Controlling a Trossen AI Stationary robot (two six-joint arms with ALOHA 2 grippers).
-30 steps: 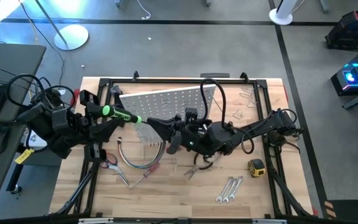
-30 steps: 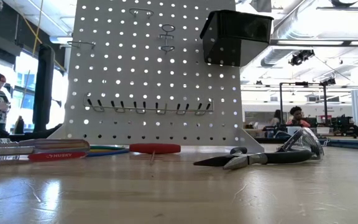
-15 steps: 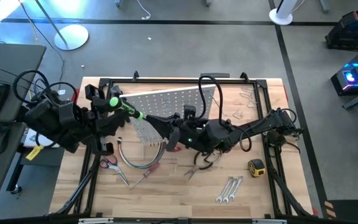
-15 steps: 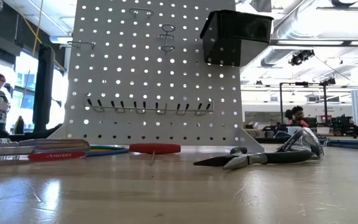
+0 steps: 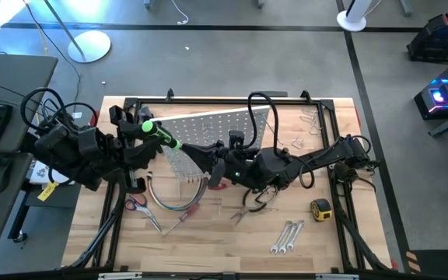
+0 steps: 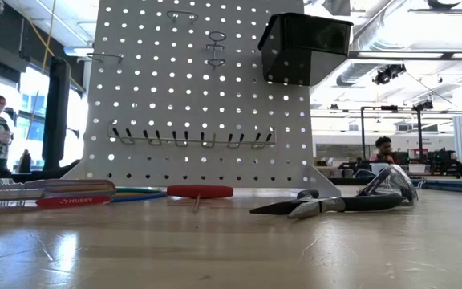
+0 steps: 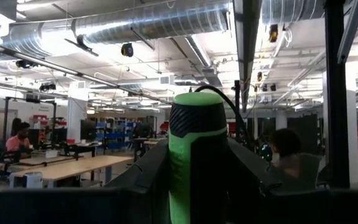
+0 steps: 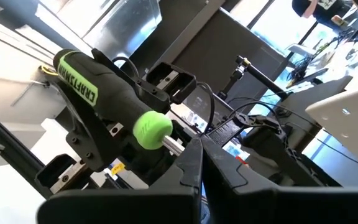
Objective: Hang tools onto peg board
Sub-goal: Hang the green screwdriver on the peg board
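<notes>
High view, left hand: the left hand (image 5: 140,138) is clamped on the green-handled screwdriver (image 5: 155,134), over the left part of the bench (image 5: 232,250), just beside the left end of the peg board (image 5: 212,123).
High view, screwdriver axis: its long axis runs from the green butt near the board's left end down toward the bench's middle, tip pointing at the right hand.
High view, right hand: the right hand (image 5: 202,155) sits at the shaft end of the screwdriver, fingers together; whether they pinch the shaft I cannot tell here.
High view, other tools: scissors (image 5: 140,206) and a red screwdriver (image 5: 181,220) lie near the front left; pliers (image 5: 249,208) at front middle; tape measure (image 5: 320,208) and wrenches (image 5: 286,236) toward the front right corner.
Low view, board: the peg board (image 6: 199,96) stands upright with a hook rail (image 6: 191,140) across it and a black bin (image 6: 303,48) at its upper right; neither hand shows.
Low view, bench: the red screwdriver (image 6: 199,191) and pliers (image 6: 327,203) lie flat before the board.
Left wrist view: the green handle (image 7: 194,155) stands upright between the left fingers (image 7: 148,180), squeezed from both sides.
Right wrist view: the right fingers (image 8: 191,171) are closed, their tips touching the shaft just past the handle's green collar (image 8: 151,129); no firm grip on it is visible.
Judgement: the left arm is nearer and carries the tool; the next move turns on lining the shaft with a rail hook.
</notes>
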